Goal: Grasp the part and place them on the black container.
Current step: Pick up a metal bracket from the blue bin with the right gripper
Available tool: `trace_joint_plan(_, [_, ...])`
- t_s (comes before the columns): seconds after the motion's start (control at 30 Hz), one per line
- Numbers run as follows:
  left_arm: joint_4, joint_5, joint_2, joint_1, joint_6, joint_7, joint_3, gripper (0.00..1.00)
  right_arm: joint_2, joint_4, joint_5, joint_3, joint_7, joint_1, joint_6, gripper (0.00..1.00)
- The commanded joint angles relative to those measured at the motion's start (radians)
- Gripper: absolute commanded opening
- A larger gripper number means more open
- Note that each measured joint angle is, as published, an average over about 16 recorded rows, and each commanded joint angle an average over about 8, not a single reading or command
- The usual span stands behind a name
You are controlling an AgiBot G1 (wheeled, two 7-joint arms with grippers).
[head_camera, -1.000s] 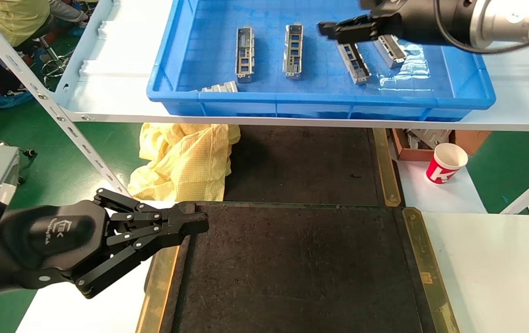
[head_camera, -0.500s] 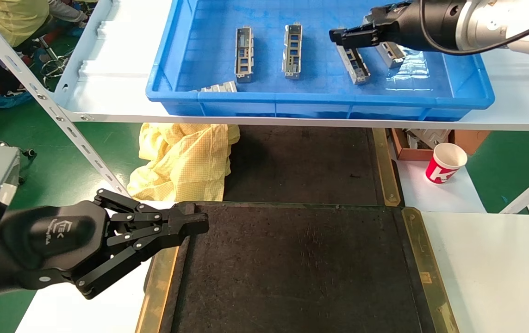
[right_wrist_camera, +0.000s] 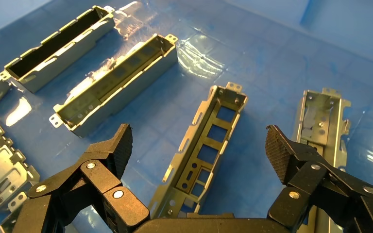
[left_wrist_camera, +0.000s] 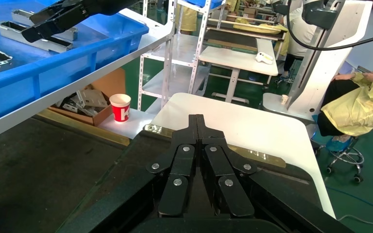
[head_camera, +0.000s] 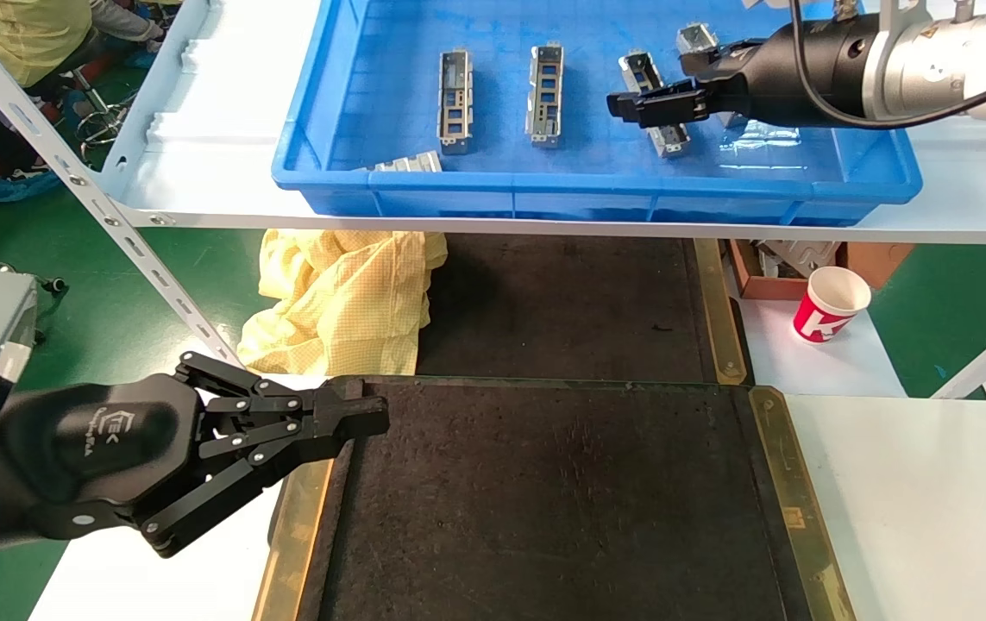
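Observation:
Several silver-grey parts lie in the blue bin (head_camera: 596,183) on the white shelf. My right gripper (head_camera: 631,105) is open and empty and hovers low over one part (head_camera: 670,138) at the bin's right. In the right wrist view this part (right_wrist_camera: 205,145) lies lengthwise between the gripper's (right_wrist_camera: 199,141) spread fingers (right_wrist_camera: 119,145), untouched. Other parts (head_camera: 455,102) (head_camera: 546,93) lie to its left. The black container (head_camera: 562,500) lies empty on the near table. My left gripper (head_camera: 372,418) is shut and empty over its far left corner; it also shows in the left wrist view (left_wrist_camera: 196,121).
A second dark mat (head_camera: 562,302) with a brass strip lies under the shelf. A yellow cloth (head_camera: 346,302) lies to its left, and a red-white paper cup (head_camera: 833,304) and a cardboard box (head_camera: 773,263) to its right. A slanted metal strut (head_camera: 113,224) stands at left.
My right gripper has moved down and toward the bin's near side, now over the third part. The left arm has not moved.

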Motion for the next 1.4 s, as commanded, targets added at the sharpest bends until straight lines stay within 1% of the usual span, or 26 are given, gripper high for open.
trace_joint_plan(0.03, [0.000,0.000,0.000,0.000,0.000,0.000,0.000,0.00,-0.001,-0.007,-0.003,-0.002,0.004,0.001,-0.002,0.09])
trace_joint_plan(0.07, [0.000,0.000,0.000,0.000,0.000,0.000,0.000,0.00,-0.002,-0.009,-0.003,-0.002,0.005,0.000,-0.001,0.04])
trace_joint_plan(0.1, [0.000,0.000,0.000,0.000,0.000,0.000,0.000,0.00,-0.003,-0.010,-0.003,-0.002,0.006,-0.001,0.001,0.01])
trace_joint_plan(0.2, [0.000,0.000,0.000,0.000,0.000,0.000,0.000,0.00,-0.007,-0.013,-0.002,-0.001,0.007,-0.004,0.007,0.00])
trace_joint_plan(0.27, [0.000,0.000,0.000,0.000,0.000,0.000,0.000,0.06,-0.009,-0.014,0.001,0.001,0.007,-0.008,0.010,0.00])
trace_joint_plan(0.3, [0.000,0.000,0.000,0.000,0.000,0.000,0.000,0.12,-0.010,-0.014,0.002,0.002,0.007,-0.009,0.012,0.00])
trace_joint_plan(0.47, [0.000,0.000,0.000,0.000,0.000,0.000,0.000,0.74,-0.015,-0.013,0.009,0.007,0.005,-0.015,0.018,0.00])
trace_joint_plan(0.53, [0.000,0.000,0.000,0.000,0.000,0.000,0.000,0.94,-0.017,-0.012,0.011,0.008,0.003,-0.016,0.018,0.00])
trace_joint_plan(0.57, [0.000,0.000,0.000,0.000,0.000,0.000,0.000,1.00,-0.018,-0.011,0.012,0.008,0.003,-0.016,0.018,0.00])
trace_joint_plan(1.07, [0.000,0.000,0.000,0.000,0.000,0.000,0.000,1.00,-0.013,-0.007,-0.019,-0.013,-0.024,-0.011,-0.001,0.00])
trace_joint_plan(1.4, [0.000,0.000,0.000,0.000,0.000,0.000,0.000,1.00,0.000,0.014,-0.012,-0.008,-0.054,0.022,-0.042,0.00])
